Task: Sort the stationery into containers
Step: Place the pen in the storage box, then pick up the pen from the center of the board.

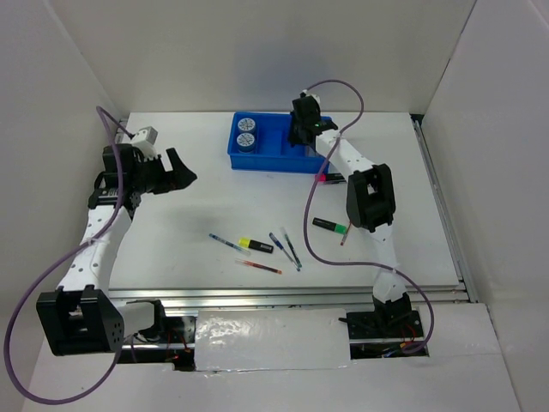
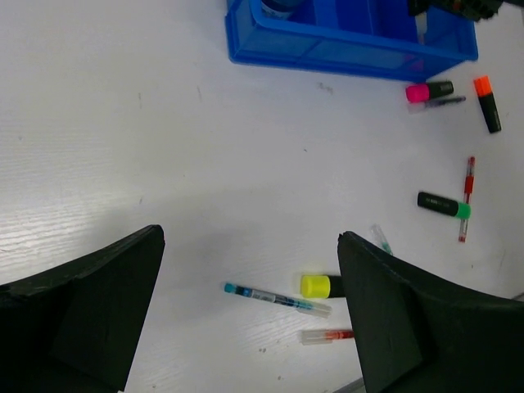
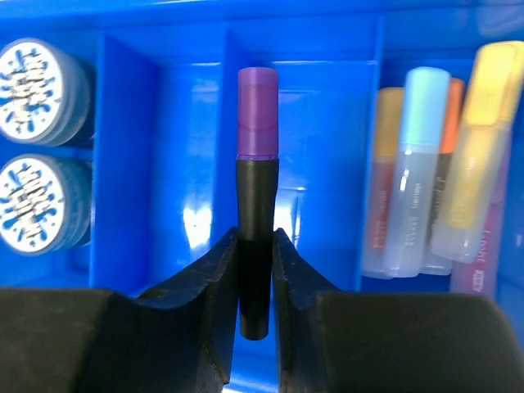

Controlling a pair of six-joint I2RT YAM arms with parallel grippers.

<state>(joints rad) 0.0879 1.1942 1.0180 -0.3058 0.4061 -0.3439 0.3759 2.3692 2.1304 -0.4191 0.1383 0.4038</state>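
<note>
My right gripper [image 3: 255, 246] is shut on a purple-capped highlighter [image 3: 256, 164] with a black body, held over a middle compartment of the blue tray [image 3: 372, 123]. Two pale-blue discs [image 3: 34, 79] sit in its left compartment, and several pastel highlighters [image 3: 426, 164] lie in the right one. From above, the right gripper [image 1: 302, 129] hovers over the tray [image 1: 266, 163]. My left gripper [image 1: 180, 167] hangs open and empty above the table, left of the tray. Below it lie a blue pen [image 2: 277, 299], a yellow highlighter [image 2: 315, 286] and a red pen [image 2: 327, 336].
More loose items lie on the table: two blue pens [image 1: 287, 247], a green highlighter [image 1: 330, 226] beside a red pen [image 1: 344, 236], a pink highlighter [image 2: 428, 91] and an orange one [image 2: 487, 103] near the tray's front right corner. White walls enclose the table.
</note>
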